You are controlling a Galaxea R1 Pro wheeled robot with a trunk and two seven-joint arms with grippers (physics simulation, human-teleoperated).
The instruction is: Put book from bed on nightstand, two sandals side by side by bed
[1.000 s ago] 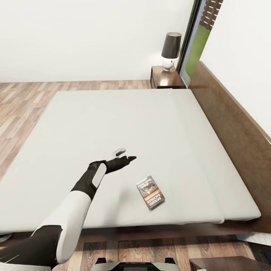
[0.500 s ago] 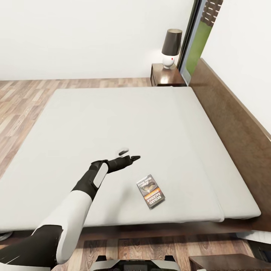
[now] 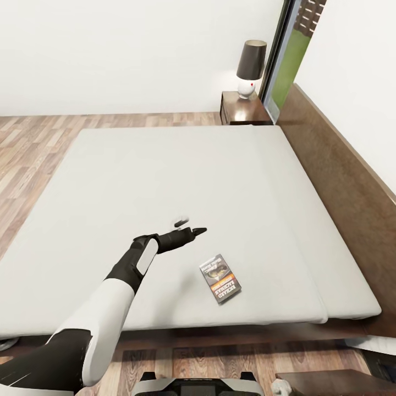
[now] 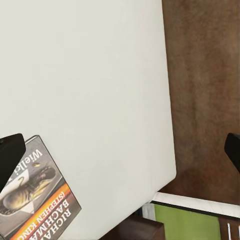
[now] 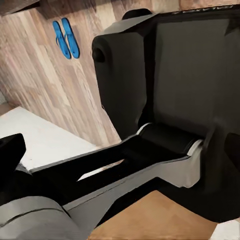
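The pale mattress of the bed (image 3: 165, 181) is carried by a dark wooden frame, and the book (image 3: 220, 279) is laid flat near its front edge. Two blue sandals (image 5: 66, 38) are seen side by side on the wood-plank floor (image 5: 35, 65).

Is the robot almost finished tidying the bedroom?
About halfway. The two sandals already lie side by side on the floor. The book is still on the bed; the open left gripper hovers beside it, holding nothing. It must still grab it and carry it to the nightstand.
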